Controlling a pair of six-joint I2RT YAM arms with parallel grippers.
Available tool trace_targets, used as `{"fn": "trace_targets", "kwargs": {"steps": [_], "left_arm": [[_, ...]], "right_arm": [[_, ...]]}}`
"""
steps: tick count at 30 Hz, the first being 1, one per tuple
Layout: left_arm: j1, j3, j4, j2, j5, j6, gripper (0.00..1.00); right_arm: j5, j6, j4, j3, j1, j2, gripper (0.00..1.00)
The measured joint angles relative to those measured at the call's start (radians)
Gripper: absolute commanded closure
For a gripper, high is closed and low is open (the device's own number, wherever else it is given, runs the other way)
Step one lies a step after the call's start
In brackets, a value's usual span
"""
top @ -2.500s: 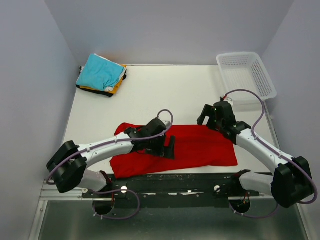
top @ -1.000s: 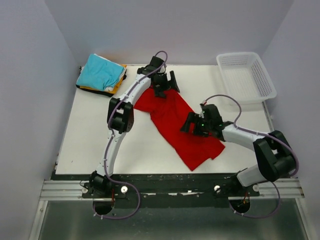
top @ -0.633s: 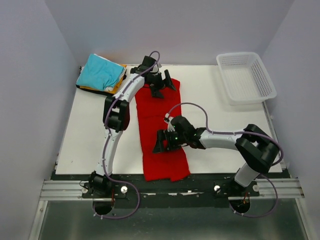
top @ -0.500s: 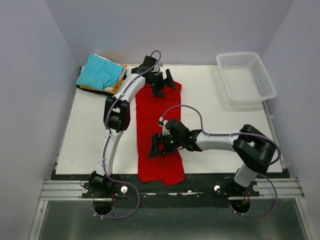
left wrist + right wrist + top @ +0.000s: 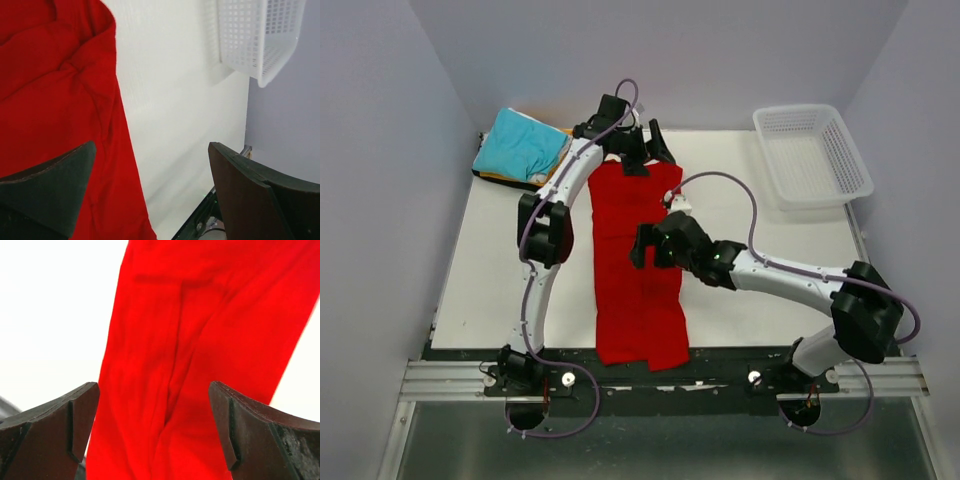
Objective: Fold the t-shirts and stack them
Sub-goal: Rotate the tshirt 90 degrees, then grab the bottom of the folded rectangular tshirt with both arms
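Note:
The red t-shirt (image 5: 640, 270) lies flat as a long narrow strip, running from the table's back down to its front edge. My left gripper (image 5: 642, 155) is open over the strip's far end; the left wrist view shows the red cloth (image 5: 60, 100) beside and under my open left gripper (image 5: 150, 150), nothing held. My right gripper (image 5: 655, 245) is open above the strip's middle; the right wrist view shows the red cloth (image 5: 200, 340) below my open right gripper (image 5: 154, 387). A folded stack (image 5: 525, 148), turquoise over yellow-orange and black, sits at the back left.
A white mesh basket (image 5: 810, 150) stands at the back right and shows in the left wrist view (image 5: 255, 35). White table (image 5: 770, 230) lies on both sides of the strip. Grey walls close in the left, back and right.
The shirt swung from lying crosswise near the front to lying lengthwise. In the last half second my right gripper moved from the strip's lower half up to its middle; my left gripper shifted slightly back.

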Motion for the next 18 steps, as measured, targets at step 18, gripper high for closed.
{"fn": "trace_targets", "kwargs": {"steps": [18], "left_arm": [[0.056,-1.294,0.336,-1.113,-0.549,0.064,0.01]], "right_arm": [[0.257,-0.053,-0.158,0.652,-0.167,0.675,0.00]]}}
